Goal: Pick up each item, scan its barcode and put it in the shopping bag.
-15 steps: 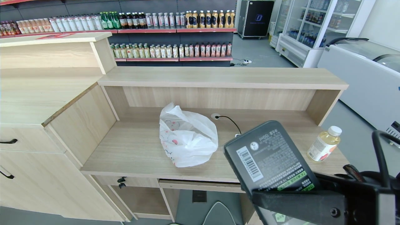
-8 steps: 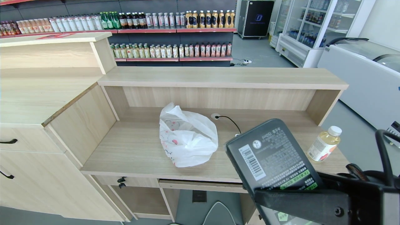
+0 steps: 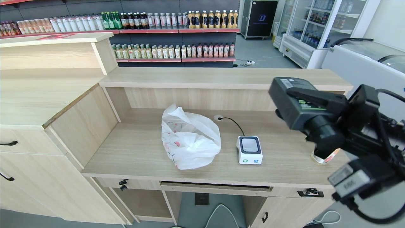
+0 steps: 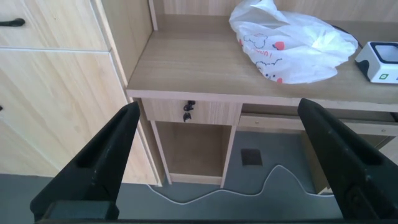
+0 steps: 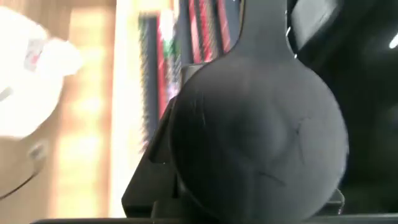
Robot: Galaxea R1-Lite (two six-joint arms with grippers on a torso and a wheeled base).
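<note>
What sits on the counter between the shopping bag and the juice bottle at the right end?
The white barcode scanner, apart from both the shopping bag and the juice bottle, in the head view.

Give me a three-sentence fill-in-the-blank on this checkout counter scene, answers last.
1. The scanner stands on the counter to the robot's ___ of the shopping bag.
2. The left gripper has its jaws ___.
3. The right gripper is shut on an item coloured ___.
Answers: right; open; black.
</note>
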